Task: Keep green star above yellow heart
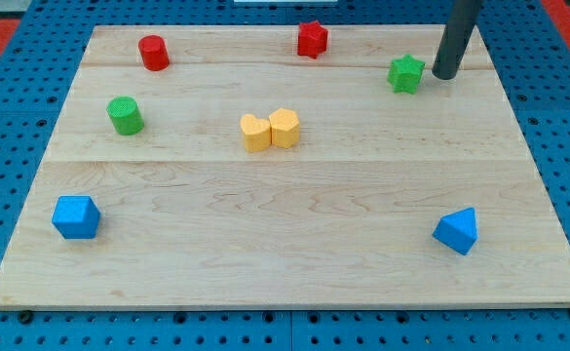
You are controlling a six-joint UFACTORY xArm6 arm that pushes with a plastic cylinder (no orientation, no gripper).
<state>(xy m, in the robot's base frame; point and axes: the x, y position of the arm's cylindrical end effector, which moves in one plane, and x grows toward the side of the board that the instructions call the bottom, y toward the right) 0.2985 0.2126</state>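
Counting two each: red, green, yellow, blue blocks point(76, 216).

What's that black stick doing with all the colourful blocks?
That stick is a robot arm's rod, and my tip sits just to the view's right of the green star, close beside it near the board's top right. The job is to get the green star above the yellow heart, which lies mid-board touching a yellow hexagon. The star is higher up than the heart but well off to the right. The other blocks sit apart, untouched.
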